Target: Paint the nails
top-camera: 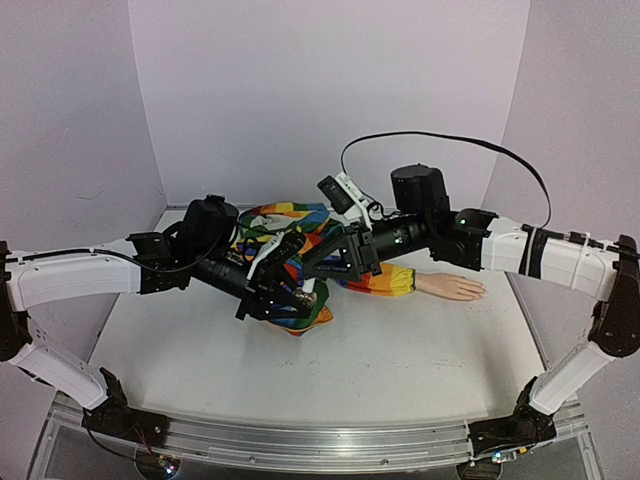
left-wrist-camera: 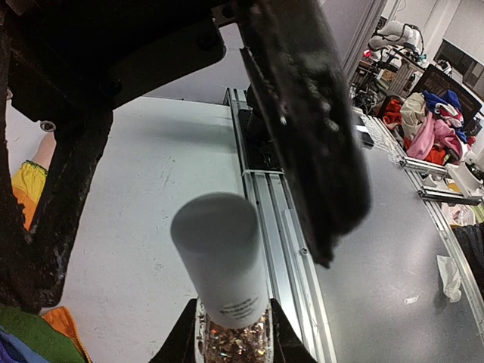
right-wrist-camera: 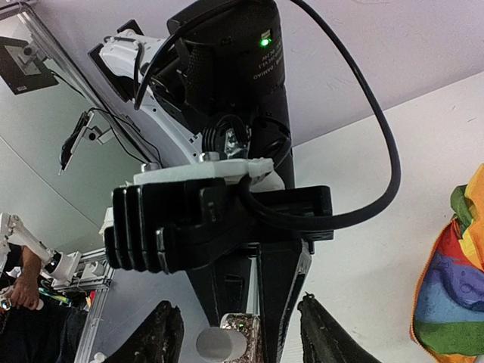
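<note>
The pale peach mannequin hand (top-camera: 452, 287) lies on the table at the end of a rainbow-striped sleeve (top-camera: 385, 280); its nails are too small to make out. My left gripper (top-camera: 298, 297) is shut on a small nail polish bottle (left-wrist-camera: 233, 340) with a glittery body and a white cap (left-wrist-camera: 221, 253). My right gripper (right-wrist-camera: 242, 336) is open, with its dark fingers (left-wrist-camera: 310, 128) standing either side of the cap without touching it. The bottle also shows in the right wrist view (right-wrist-camera: 240, 336), between my right fingers.
The rainbow garment (top-camera: 290, 235) is bunched under and behind both grippers. The yellow cuff (left-wrist-camera: 26, 189) and a bit of pale wrist show in the left wrist view. An aluminium rail (top-camera: 320, 440) runs along the table's near edge.
</note>
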